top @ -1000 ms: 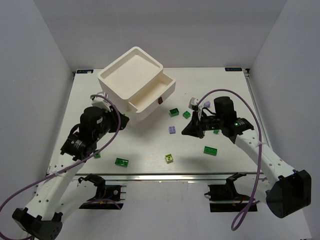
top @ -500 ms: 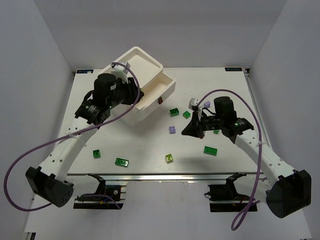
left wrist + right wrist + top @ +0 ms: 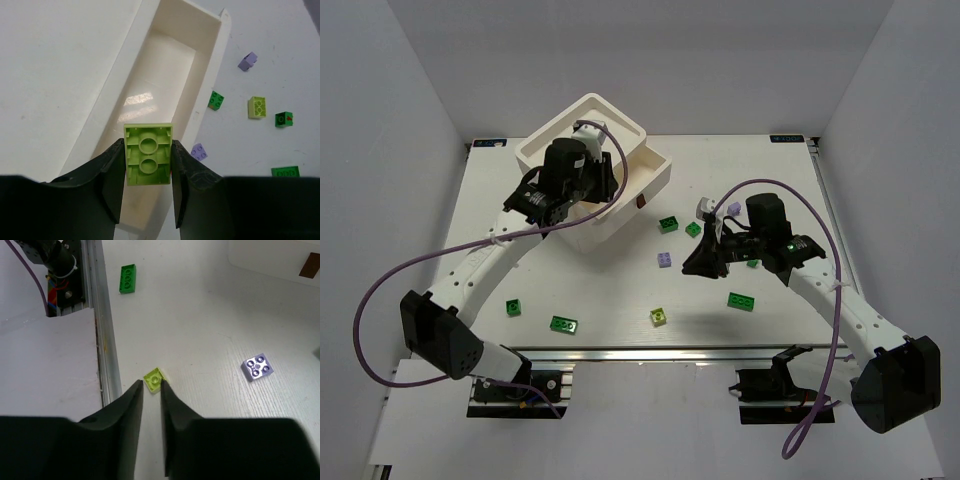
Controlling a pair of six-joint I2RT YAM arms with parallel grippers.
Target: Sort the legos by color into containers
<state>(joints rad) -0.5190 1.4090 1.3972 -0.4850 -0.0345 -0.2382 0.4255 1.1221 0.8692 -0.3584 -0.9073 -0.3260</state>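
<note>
My left gripper is shut on a yellow-green lego, held underside-up over the open top drawer of the white cabinet. The drawer looks empty inside. My right gripper hangs well above the table with its jaws slightly open and nothing between them. A small yellow-green lego lies on the table just past its tips. Loose legos lie right of the cabinet: dark green ones and a pale purple one.
More dark green legos lie near the front left edge. Another pale purple one sits by the right arm. A red-brown drawer handle shows in the right wrist view. The metal front rail runs close to the right gripper.
The left arm swung from the front left up over the cabinet's open drawer, carrying the yellow-green lego. The right jaws have parted a little; the right arm barely moved.
</note>
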